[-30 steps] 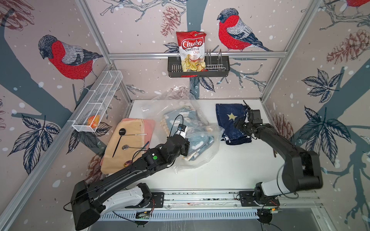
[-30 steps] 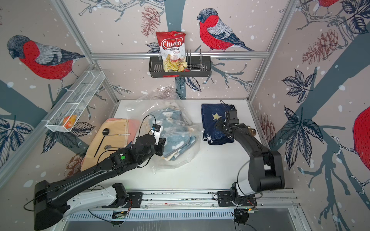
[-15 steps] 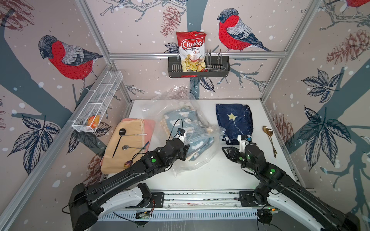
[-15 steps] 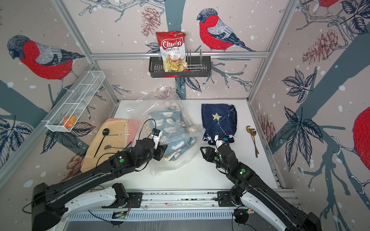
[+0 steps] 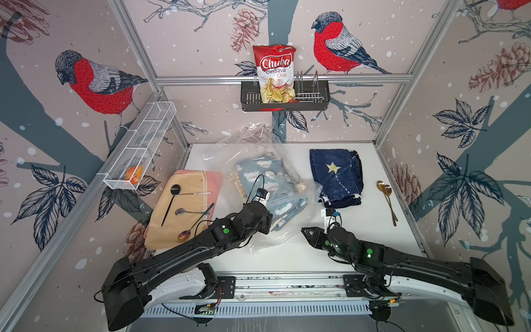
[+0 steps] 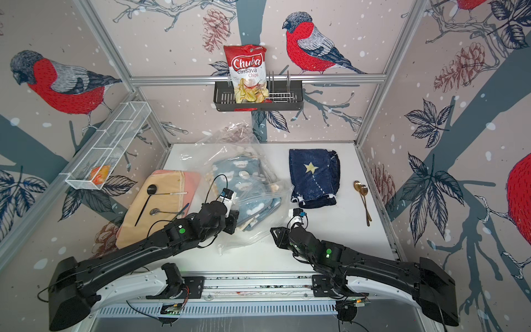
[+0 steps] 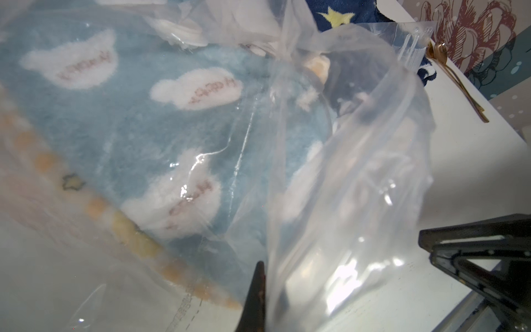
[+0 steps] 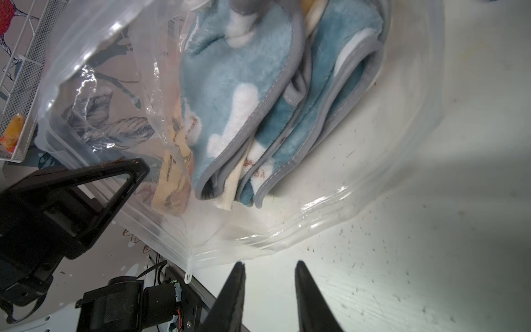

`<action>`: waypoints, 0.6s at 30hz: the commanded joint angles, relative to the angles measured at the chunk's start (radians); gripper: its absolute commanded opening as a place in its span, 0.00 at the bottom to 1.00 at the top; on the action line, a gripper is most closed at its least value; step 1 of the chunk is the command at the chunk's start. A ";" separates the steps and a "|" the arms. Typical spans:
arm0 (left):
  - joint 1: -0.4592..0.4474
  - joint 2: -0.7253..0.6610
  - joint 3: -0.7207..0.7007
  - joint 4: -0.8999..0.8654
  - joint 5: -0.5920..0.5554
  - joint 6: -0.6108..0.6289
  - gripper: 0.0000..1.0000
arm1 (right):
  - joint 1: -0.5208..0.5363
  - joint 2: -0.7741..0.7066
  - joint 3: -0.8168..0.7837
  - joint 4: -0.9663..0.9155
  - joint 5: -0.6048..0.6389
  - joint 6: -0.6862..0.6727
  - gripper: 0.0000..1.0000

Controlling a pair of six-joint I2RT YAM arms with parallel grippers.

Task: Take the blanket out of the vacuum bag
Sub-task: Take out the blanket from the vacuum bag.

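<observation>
Pinching the vacuum bag (image 5: 283, 212) plastic, left gripper (image 7: 260, 299) stays clenched beside the blue blanket (image 8: 253, 95); right gripper (image 8: 268, 290) hangs released, just short of the bag's zip edge.

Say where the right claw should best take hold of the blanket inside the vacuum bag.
Probably the folded grey-trimmed corner of the blanket, reached through the vacuum bag's open mouth from the front. The right wrist view shows those layered edges pointing at the right claw, which stands open just outside the mouth.
</observation>
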 commanded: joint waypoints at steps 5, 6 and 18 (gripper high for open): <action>0.001 -0.040 -0.015 0.165 0.013 -0.038 0.00 | 0.020 0.031 -0.066 0.325 0.122 0.139 0.31; 0.000 -0.039 -0.007 0.169 0.018 -0.033 0.00 | 0.019 0.040 -0.071 0.364 0.129 0.143 0.32; 0.001 -0.097 0.015 0.198 0.076 -0.023 0.00 | -0.077 0.299 -0.032 0.701 0.045 0.199 0.43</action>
